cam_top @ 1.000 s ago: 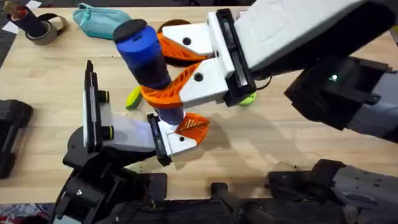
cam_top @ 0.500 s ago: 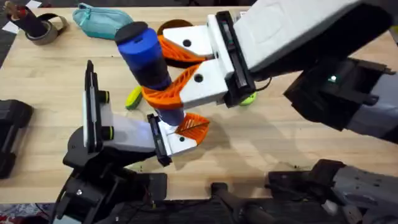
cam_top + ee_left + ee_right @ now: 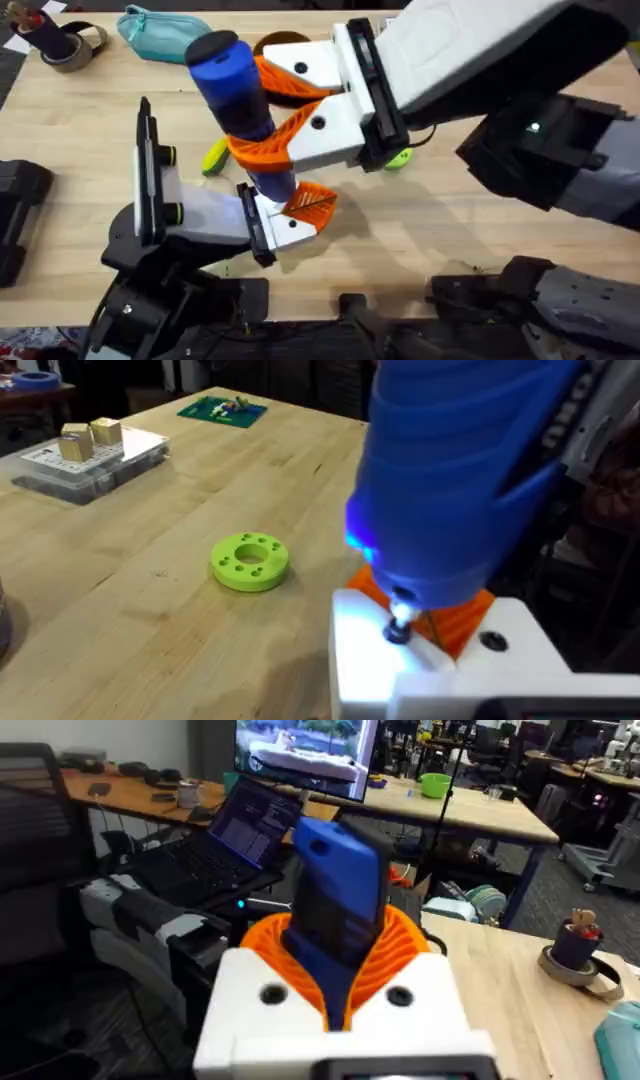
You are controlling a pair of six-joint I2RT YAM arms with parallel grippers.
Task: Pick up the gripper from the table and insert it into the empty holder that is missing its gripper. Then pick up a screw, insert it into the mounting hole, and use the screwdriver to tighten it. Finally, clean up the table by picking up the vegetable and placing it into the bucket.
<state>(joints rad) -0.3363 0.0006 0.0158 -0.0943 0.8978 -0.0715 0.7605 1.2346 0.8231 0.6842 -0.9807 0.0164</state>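
The right claw [image 3: 262, 118] is clenching the screwdriver [image 3: 235, 95] upright, long axis running straight down — its tip is sitting on the screw [image 3: 399, 628] in the white base of the gripper [image 3: 300, 212], which is seated on the holder [image 3: 255, 225]. Farther off, the vegetable [image 3: 214, 157] is lying on the desk [image 3: 400, 230] — the bucket [image 3: 283, 42] beyond it; the left claw is shut.

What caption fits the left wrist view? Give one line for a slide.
Blue screwdriver tip, lit, seated at a screw on the white gripper base; green disc lies beyond.
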